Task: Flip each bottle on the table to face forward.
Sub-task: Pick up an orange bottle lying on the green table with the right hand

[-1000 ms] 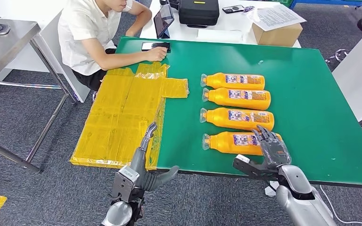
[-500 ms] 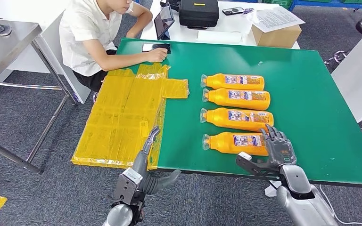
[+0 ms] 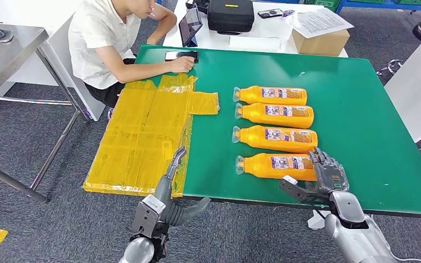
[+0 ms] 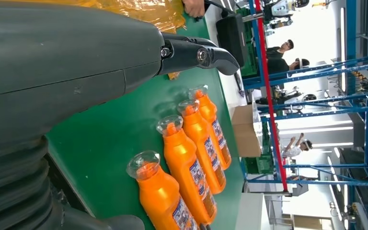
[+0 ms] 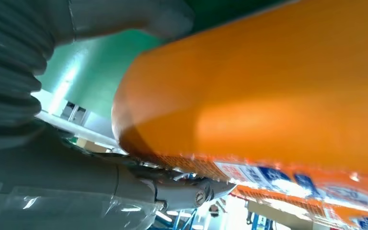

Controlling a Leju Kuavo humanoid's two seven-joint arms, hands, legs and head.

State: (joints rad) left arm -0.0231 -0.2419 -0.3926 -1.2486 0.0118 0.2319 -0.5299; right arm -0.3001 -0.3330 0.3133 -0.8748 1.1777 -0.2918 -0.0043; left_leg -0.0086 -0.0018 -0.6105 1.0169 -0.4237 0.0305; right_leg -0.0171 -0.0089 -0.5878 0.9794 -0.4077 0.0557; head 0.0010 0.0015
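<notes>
- Left hand (image 3: 167, 189): we log it at the near table edge, over the yellow sheet (image 3: 142, 137), fingers spread and holding nothing.
- Right hand (image 3: 320, 178): at the base end of the nearest bottle (image 3: 277, 166), dark fingers laid over that end, thumb by the bottle's near side. The right wrist view shows the orange body pressed close against the hand; we cannot tell whether the grasp is closed.
- Bottles: we count four orange ones lying on their sides in a column on the green table (image 3: 362, 126), caps pointing to the robot's left, labels facing up. Past the nearest come the second bottle (image 3: 277, 138), the third bottle (image 3: 277, 114) and the farthest bottle (image 3: 271, 95).
- Person (image 3: 109, 44): seated at the far left corner, one hand resting by a phone (image 3: 181, 55).
- Beyond the table: a tablet (image 3: 191, 24), a black case (image 3: 230, 15) and a cardboard box (image 3: 322, 38).
</notes>
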